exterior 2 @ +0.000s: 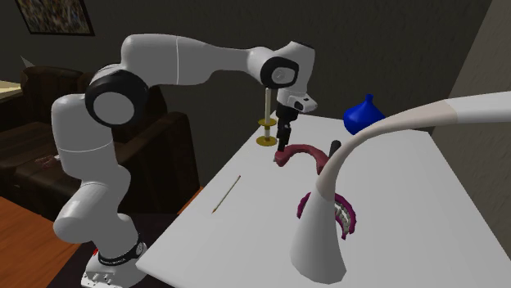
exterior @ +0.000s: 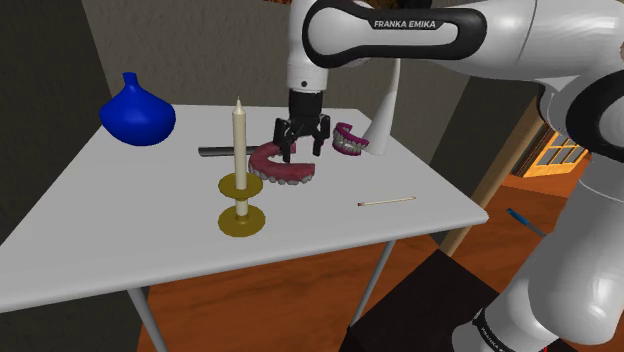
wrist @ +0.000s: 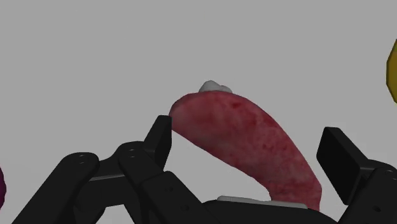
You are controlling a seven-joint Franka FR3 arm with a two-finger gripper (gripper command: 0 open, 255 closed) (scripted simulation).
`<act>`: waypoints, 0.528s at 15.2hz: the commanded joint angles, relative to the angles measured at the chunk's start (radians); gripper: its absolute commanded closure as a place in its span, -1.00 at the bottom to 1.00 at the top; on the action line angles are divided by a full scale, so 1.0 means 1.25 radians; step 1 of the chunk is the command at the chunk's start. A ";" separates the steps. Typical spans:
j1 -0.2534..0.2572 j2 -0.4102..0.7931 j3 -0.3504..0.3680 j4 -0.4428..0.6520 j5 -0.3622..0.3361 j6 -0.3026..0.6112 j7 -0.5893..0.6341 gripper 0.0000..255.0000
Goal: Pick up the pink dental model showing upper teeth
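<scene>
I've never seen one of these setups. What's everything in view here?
table: one, pale grey, under everything
vase: one, blue, far corner
candle: one, cream, upright in gold holder
pink dental model: one, pink-red, mid-table, beside candle
purple dental model: one, purple, beside horn-shaped thing
horn-shaped thing: one, white, table edge
matchstick: one, pale, lying apart
dark bar: one, black, behind candle
arm: one, white, over table
jaws: two, black, open, astride pink dental model

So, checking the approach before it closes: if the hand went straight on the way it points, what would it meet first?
Probably the dark pink dental model, whose arch lies between the open fingers of the hand in the wrist view; the table is beneath it. How close is unclear.
</scene>
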 commanded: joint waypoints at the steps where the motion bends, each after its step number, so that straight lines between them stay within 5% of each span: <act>1: 0.019 0.082 0.006 0.097 -0.024 -0.015 0.022 -1.00; 6: 0.086 0.294 0.006 0.399 -0.082 -0.107 0.062 -1.00; 8: 0.083 0.287 0.004 0.365 -0.079 -0.080 0.061 -1.00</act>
